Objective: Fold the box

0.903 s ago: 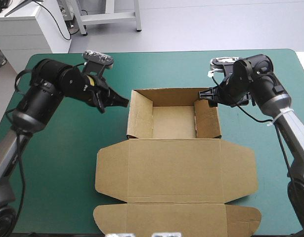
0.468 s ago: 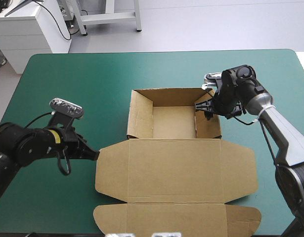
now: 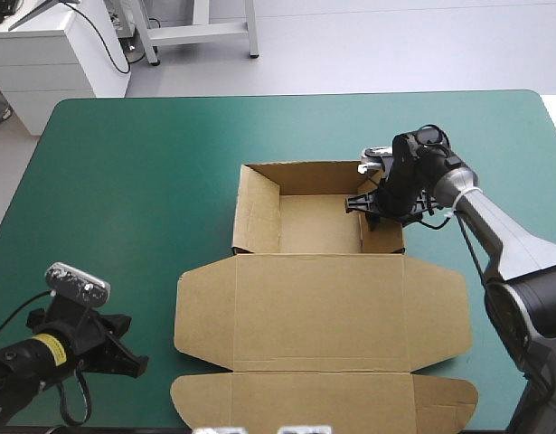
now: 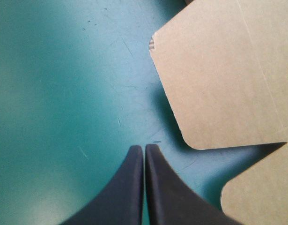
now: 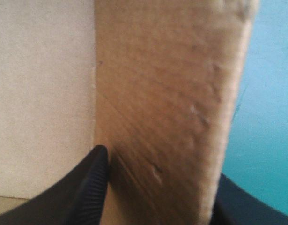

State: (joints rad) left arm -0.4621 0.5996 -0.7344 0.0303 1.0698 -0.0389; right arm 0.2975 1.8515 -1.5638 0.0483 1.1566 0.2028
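The brown box (image 3: 318, 224) lies mid-table as an open tray with its walls raised, and its lid (image 3: 323, 307) lies flat toward the near edge. My right gripper (image 3: 366, 206) sits on the tray's right wall. In the right wrist view that wall (image 5: 167, 93) stands between the fingers of the right gripper (image 5: 158, 164), with one black finger (image 5: 94, 178) on its inner face. My left gripper (image 3: 137, 364) is held well above the table's near left corner, apart from the box. Seen from the left wrist, the left gripper (image 4: 144, 149) is shut and empty, its tip just short of the lid's rounded left flap (image 4: 218, 79).
Bare teal-green cover (image 3: 142, 172) stretches left of and behind the box. The lid's front flap (image 3: 323, 400) reaches the table's near edge. A wide stretch of cover (image 3: 504, 154) lies to the right of the tray.
My left arm has drawn back from beside the tray's left wall to the near left corner of the table. The right gripper has moved inward onto the tray's right wall.
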